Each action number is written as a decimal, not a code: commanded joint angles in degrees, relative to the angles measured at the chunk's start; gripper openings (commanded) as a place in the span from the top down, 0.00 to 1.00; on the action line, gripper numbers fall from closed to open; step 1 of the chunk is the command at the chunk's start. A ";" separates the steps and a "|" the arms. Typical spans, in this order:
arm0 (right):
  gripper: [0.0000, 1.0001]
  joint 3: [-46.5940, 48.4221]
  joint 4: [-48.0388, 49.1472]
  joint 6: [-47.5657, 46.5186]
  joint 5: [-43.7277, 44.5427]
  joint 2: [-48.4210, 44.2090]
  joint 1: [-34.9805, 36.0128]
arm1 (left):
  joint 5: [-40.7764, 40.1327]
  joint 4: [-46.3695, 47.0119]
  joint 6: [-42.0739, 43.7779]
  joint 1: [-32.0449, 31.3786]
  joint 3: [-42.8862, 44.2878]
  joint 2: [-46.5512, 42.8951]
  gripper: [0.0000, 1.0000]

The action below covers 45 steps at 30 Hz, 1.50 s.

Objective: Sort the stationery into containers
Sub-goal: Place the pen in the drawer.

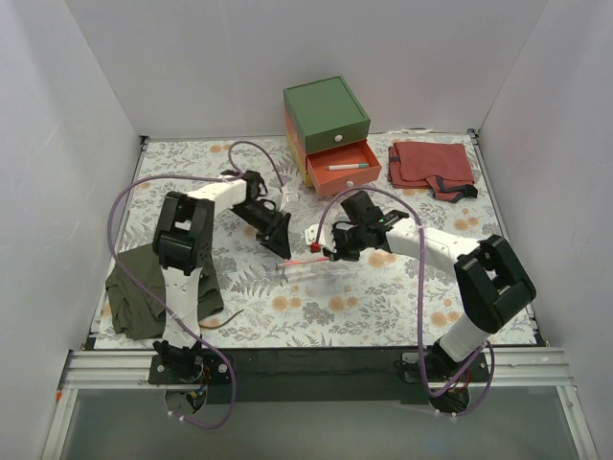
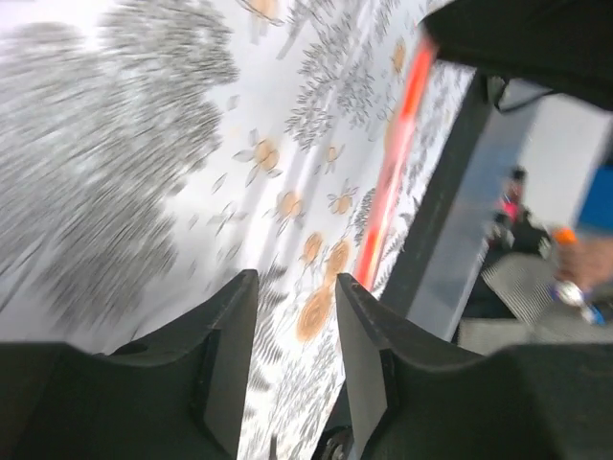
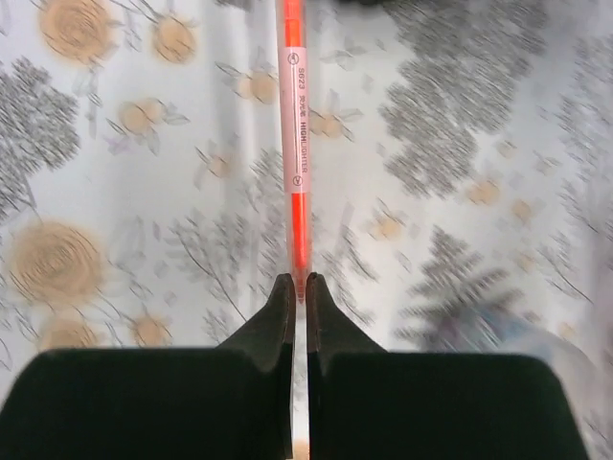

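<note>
While the olive-green cloth (image 1: pixel 134 292) lies crumpled at the near left edge of the flowered table (image 1: pixel 383 307), the left gripper (image 1: pixel 280 247) points down over the middle of the table. Its jaws stand moderately apart with nothing between them, and the wrist view shows only blurred tablecloth in the gap.

Just to its right is an orange-red highlighter (image 1: pixel 302 262), lying roughly left to right. The right gripper (image 1: pixel 330 253) pinches its right end, with the fingers (image 3: pixel 281 316) narrowed almost to touching around the tip. I cannot tell whether the marker is clear of the table.

Further back and a little right stands the box (image 1: pixel 324 110) with its green top. Its salmon-red drawer (image 1: pixel 347 182) is pulled open toward the arms, and a white pen (image 1: pixel 347 167) with a teal tip lies inside. At the far right rests the folded red cloth (image 1: pixel 431 163).
</note>
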 commanded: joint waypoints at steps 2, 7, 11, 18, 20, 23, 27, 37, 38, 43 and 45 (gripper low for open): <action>0.99 8.21 -8.64 -10.07 2.96 -4.96 -4.85 | -12.96 8.75 -8.67 8.07 -0.66 -13.07 0.61; 0.99 16.63 -11.99 -13.86 6.91 -4.36 -8.19 | -18.43 19.38 -17.73 11.86 -3.39 -18.70 0.60; 0.99 20.87 -11.91 -18.68 10.00 -3.39 -10.30 | -20.02 24.23 -22.03 11.86 -3.57 -20.28 0.60; 0.99 32.55 -9.10 -23.09 15.44 4.34 -15.92 | -20.02 24.41 -21.16 11.86 -1.99 -21.34 0.60; 0.99 35.63 -8.31 -23.44 16.33 7.94 -17.06 | -20.19 24.50 -21.42 11.86 -1.98 -21.34 0.60; 0.99 41.17 -7.87 -25.62 16.85 11.99 -17.86 | -20.10 25.12 -22.13 11.86 -2.42 -21.25 0.60; 0.99 43.20 -6.37 -29.41 18.09 14.72 -18.48 | -20.02 25.29 -22.22 11.86 -2.34 -20.90 0.60; 0.93 46.19 -3.48 -29.95 19.66 19.81 -19.27 | -20.63 25.38 -22.13 11.86 -0.23 -18.79 0.60; 0.88 45.93 -3.04 -29.94 20.10 19.99 -19.27 | -20.63 25.38 -22.22 11.86 -0.05 -18.62 0.60; 0.65 44.70 -1.01 -28.89 20.64 19.38 -19.27 | -20.46 25.03 -22.13 11.86 1.18 -17.65 0.60; 0.60 43.83 -1.01 -28.01 19.85 18.77 -19.36 | -20.37 25.12 -22.13 11.86 1.53 -17.21 0.60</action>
